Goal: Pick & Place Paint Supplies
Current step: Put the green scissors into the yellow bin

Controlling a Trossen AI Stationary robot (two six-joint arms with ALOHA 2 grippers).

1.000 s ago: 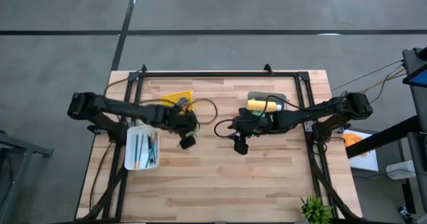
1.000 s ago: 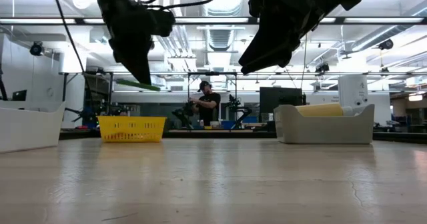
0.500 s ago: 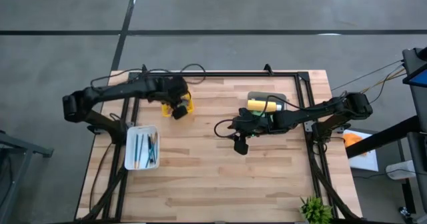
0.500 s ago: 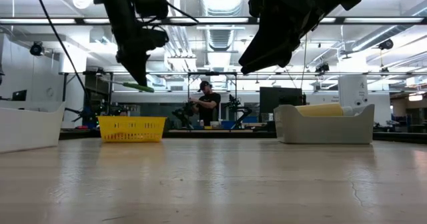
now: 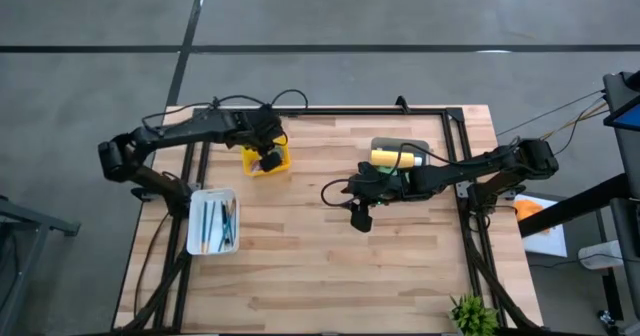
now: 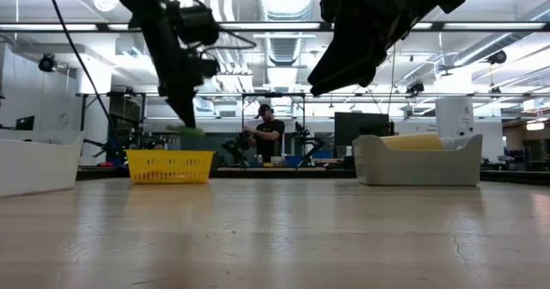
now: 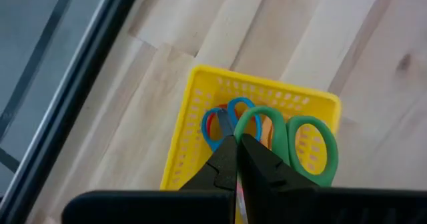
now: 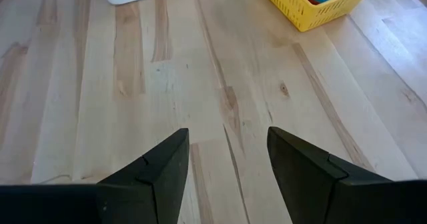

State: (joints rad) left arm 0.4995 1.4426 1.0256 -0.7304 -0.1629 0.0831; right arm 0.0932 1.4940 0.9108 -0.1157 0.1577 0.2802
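Overhead, left gripper (image 5: pixel 269 160) poised above yellow basket (image 5: pixel 252 166), contents hidden beneath it. Closer, from left wrist, fingers (image 7: pixel 223 165) pinched onto green-handled scissors (image 7: pixel 288 143), blue-handled pair (image 7: pixel 223 117) lying under them inside basket. Right gripper (image 5: pixel 359 216) parked mid-table, fingers (image 8: pixel 160 174) spread, empty. Yellow paint bottle (image 5: pixel 392 157) resting in grey tray (image 5: pixel 424 146); brushes (image 5: pixel 216 222) lying in white tray (image 5: pixel 196 238).

The table (image 5: pixel 330 256) is pale wood planks with visible grain and several small knots. The yellow basket (image 7: pixel 193 111) looks like perforated plastic. The green scissor handles (image 7: pixel 313 147) are smooth plastic. The right gripper's fingers (image 8: pixel 160 177) are matt black.
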